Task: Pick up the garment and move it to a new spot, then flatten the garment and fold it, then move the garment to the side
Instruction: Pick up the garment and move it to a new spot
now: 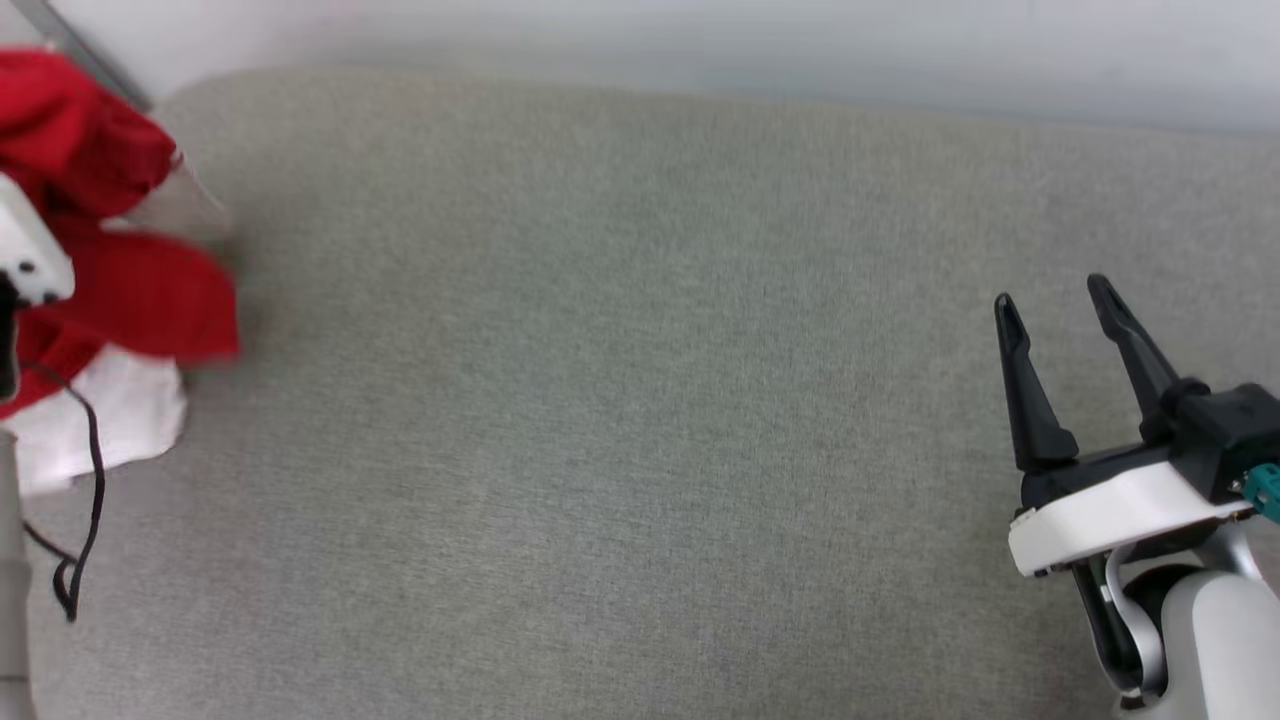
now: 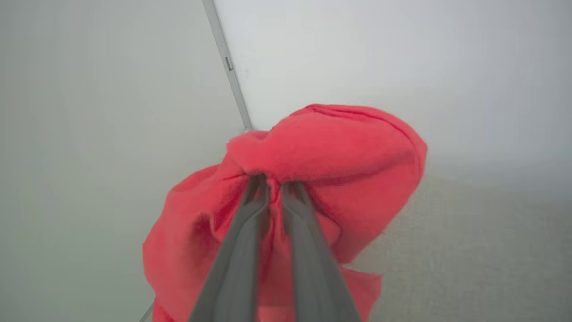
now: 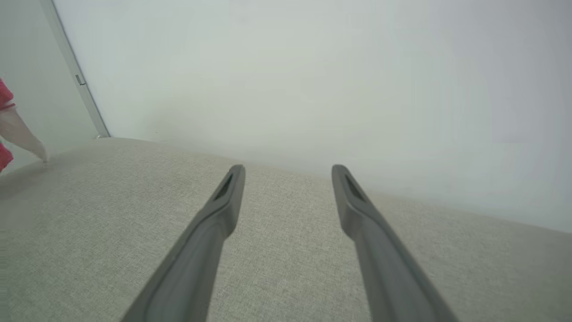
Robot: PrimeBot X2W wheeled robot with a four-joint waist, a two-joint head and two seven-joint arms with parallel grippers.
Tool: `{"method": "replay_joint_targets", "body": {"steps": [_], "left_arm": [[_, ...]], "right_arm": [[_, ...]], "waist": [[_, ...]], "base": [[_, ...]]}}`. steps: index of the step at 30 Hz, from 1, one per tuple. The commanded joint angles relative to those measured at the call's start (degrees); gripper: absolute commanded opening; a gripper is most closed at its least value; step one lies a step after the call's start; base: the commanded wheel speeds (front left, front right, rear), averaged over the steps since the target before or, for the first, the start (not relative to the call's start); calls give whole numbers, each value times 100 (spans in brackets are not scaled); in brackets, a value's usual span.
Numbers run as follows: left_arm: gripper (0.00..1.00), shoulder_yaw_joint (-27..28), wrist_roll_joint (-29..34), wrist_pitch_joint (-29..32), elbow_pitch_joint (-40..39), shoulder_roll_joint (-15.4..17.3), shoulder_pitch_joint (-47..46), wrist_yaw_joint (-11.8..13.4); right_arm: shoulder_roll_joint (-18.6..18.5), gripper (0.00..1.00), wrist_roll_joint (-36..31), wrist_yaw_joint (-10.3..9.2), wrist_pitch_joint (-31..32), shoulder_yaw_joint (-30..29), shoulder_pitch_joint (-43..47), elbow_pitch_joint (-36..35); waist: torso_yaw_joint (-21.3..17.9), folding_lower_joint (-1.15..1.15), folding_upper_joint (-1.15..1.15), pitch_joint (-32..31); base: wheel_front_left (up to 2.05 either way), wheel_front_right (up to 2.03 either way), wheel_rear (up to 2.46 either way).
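Left wrist view showed the left gripper (image 2: 272, 181) with its two dark fingers pressed almost together, pinching a fold of the garment (image 2: 339, 147) at their tips. The red cloth bunched over the fingertips at the centre of the frame and hung down either side of the fingers to the bottom edge. The pale wall (image 2: 402, 53) lay behind it and the grey upholstered surface (image 2: 469, 250) at the lower right. A thin metal strip (image 2: 230, 71) ran down the wall from the top edge to just behind the cloth. In the head view the garment sat at the far left edge as a blurred red bundle with a white part beneath, beside the white casing of the left arm (image 1: 30, 250) and a loose black cable (image 1: 92, 470). The right gripper (image 1: 1055, 300) stood at the lower right of that view, well apart from the garment, its fingers spread and holding nothing above the grey surface. In the right wrist view a sliver of red and a pale sleeve tip showed at the left edge, hanging toward the surface.
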Motion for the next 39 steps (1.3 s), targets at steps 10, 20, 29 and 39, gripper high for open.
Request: {"method": "replay_joint_targets", "body": {"steps": [10, 20, 29, 39], "left_arm": [[0, -493, 120, -1502, -249, -719, -466, -171], [0, -1347, -11, -2126, -742, -1889, 78, -579], [0, -2752, -360, -2381, -1216, -2536, 1249, -851], [7, -4257, -1036, -2069, -1086, -2574, 3011, -449]], "right_arm": [[198, 100, -85, -2, 29, -254, 499, -59], [249, 100, -110, -2, 196, -328, 813, -220], [252, 100, -2, -2, 281, -368, 963, -379], [252, 100, 140, -2, 223, -340, 990, -321]], "waist": [[-159, 0, 0, -864], [-859, 0, 0, -1200], [-1339, 0, 0, -1026], [-1436, 0, 0, -837]], "base": [[0, 0, 0], [0, 0, 0], [0, 0, 0], [0, 0, 0]]}}
